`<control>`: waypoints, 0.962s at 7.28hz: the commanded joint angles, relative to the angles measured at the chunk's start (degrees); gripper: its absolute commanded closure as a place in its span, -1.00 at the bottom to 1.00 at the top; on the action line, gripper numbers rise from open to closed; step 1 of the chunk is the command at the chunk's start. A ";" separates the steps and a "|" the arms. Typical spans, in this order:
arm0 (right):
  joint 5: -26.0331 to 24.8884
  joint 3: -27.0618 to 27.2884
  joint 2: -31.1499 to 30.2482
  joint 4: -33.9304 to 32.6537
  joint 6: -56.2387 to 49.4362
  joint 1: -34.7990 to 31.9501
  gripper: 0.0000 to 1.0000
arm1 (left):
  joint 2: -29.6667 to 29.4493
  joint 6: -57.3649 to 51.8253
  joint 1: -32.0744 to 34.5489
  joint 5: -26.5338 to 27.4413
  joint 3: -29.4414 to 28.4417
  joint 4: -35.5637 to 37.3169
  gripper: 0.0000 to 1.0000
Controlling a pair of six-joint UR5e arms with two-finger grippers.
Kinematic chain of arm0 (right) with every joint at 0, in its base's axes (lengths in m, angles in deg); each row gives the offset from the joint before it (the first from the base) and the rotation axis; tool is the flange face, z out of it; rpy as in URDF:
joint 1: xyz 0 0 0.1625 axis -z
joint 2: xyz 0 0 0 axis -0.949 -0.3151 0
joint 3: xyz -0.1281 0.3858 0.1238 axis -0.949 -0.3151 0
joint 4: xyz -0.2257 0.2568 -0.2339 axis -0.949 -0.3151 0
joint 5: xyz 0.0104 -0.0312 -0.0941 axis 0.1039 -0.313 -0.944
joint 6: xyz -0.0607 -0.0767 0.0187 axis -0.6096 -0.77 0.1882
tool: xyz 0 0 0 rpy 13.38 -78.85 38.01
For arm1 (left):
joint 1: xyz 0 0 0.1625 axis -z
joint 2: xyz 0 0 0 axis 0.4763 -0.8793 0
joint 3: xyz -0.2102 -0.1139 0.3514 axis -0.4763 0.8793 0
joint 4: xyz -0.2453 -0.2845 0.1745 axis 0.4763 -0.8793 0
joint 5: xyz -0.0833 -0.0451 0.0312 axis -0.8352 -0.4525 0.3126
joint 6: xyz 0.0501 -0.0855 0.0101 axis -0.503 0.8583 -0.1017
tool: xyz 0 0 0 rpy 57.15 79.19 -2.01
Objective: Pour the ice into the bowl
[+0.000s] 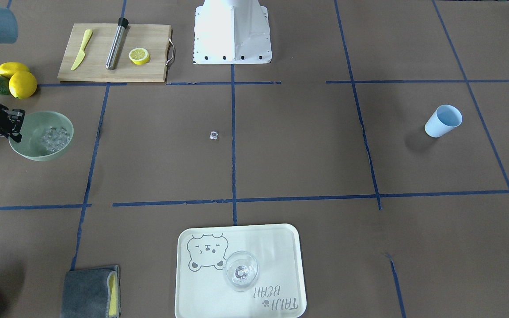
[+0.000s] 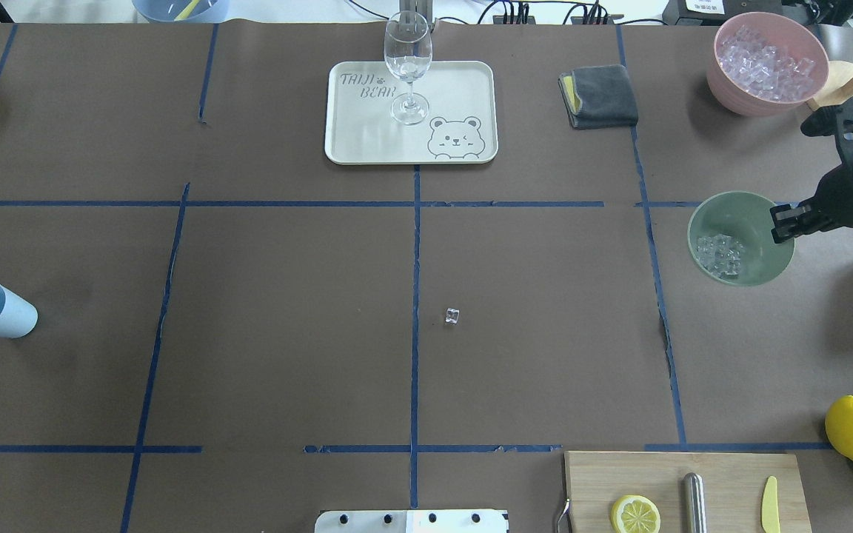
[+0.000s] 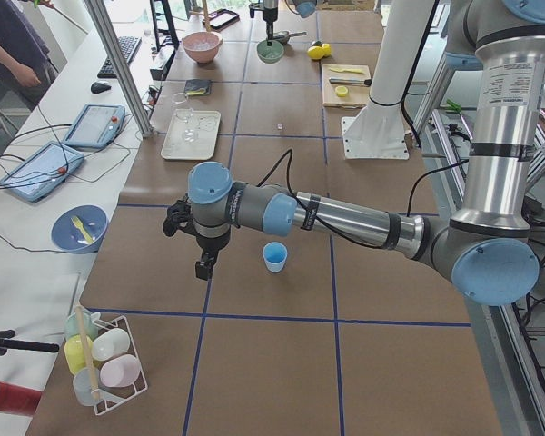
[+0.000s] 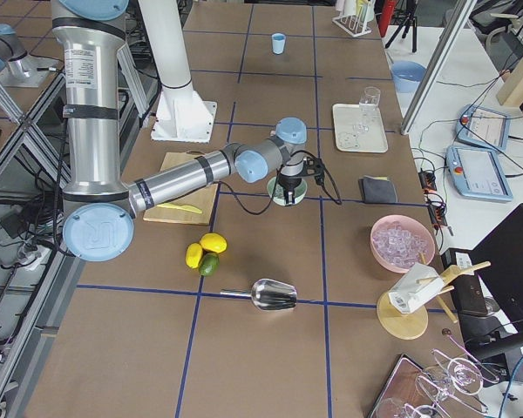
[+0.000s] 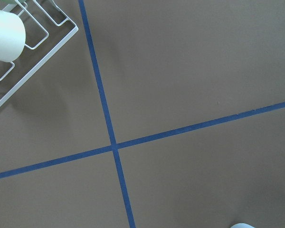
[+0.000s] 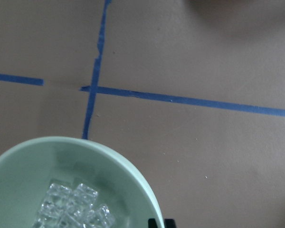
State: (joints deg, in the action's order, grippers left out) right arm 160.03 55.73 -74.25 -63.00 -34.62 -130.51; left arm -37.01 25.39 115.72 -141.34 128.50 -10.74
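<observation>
Overhead exterior shows the right jaws set at the rim of the mint-green bowl [image 2: 756, 211], on the side nearest that arm. The ice [image 2: 721, 255] is heaped on the bowl's floor, across from the jaws. They look narrowed at the rim and are clenched on it. The right wrist view shows only two dark tips at the bowl's edge.

The bowl already holds its ice, so the step in hand looks like the finish: setting the bowl down without upsetting it. The jaws hold the rim, so they should stay shut until the bowl is set down. The lift should go straight up and off, not sideways, because a drag on the rim would tip the bowl and spill the heap.

One stray ice cube [image 2: 452, 316] lies alone well away from the right jaws, toward the middle of the desk, and may need collecting. The pink bowl of ice [image 2: 737, 96] stands some way from the jaws — keep the wrist clear of it on the way up.

The left jaws hang over bare desk close to the light blue cup [image 3: 274, 257]. I cannot tell whether they are released or clenched.
</observation>
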 commanded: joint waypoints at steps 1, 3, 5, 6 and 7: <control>4.04 -4.50 -1.71 0.82 -0.28 -1.49 1.00 | -0.02 0.01 0.01 0.02 -0.09 -0.10 -1.00; 5.10 -9.93 -2.24 1.69 -0.72 -2.02 1.00 | -0.02 0.01 0.01 0.02 0.00 -0.10 -1.00; 7.73 -17.05 -2.24 10.00 -2.04 -3.43 1.00 | -0.02 -0.08 0.01 0.02 0.00 -0.10 -1.00; 8.79 -17.52 -2.15 10.22 -1.78 -4.39 0.60 | -0.02 -0.16 0.01 0.10 0.00 -0.10 -1.00; 9.41 -17.09 -2.15 10.39 -1.95 -5.53 -0.98 | 0.06 -0.08 0.01 0.10 0.00 -0.10 -1.00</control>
State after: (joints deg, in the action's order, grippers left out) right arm 168.38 39.04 -76.43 -53.50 -36.46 -134.72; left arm -37.03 25.29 115.72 -141.27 128.49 -10.84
